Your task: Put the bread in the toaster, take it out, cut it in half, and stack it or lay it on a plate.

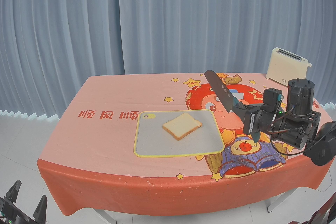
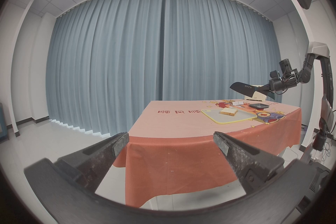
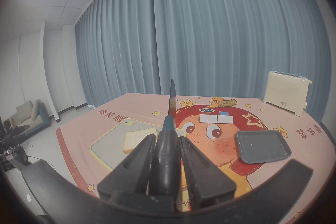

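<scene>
A slice of bread (image 1: 182, 125) lies flat on the grey, yellow-rimmed cutting board (image 1: 157, 144) in the middle of the table. My right gripper (image 1: 245, 114) hovers above the table to the right of the board, shut on the handle of a dark knife (image 1: 218, 90) whose blade points up and toward the board. In the right wrist view the knife (image 3: 171, 102) stands edge-on between the fingers (image 3: 140, 161), with the bread (image 3: 138, 139) beyond it. The cream toaster (image 1: 287, 66) stands at the far right corner. My left gripper (image 2: 171, 144) is open, low and off the table's left front.
A grey rectangular tray (image 3: 262, 146) lies on the table's right side, between the toaster (image 3: 287, 92) and the front edge. Two small white blocks (image 3: 216, 118) lie behind it. An orange printed cloth (image 1: 105, 102) covers the table; a curtain hangs behind.
</scene>
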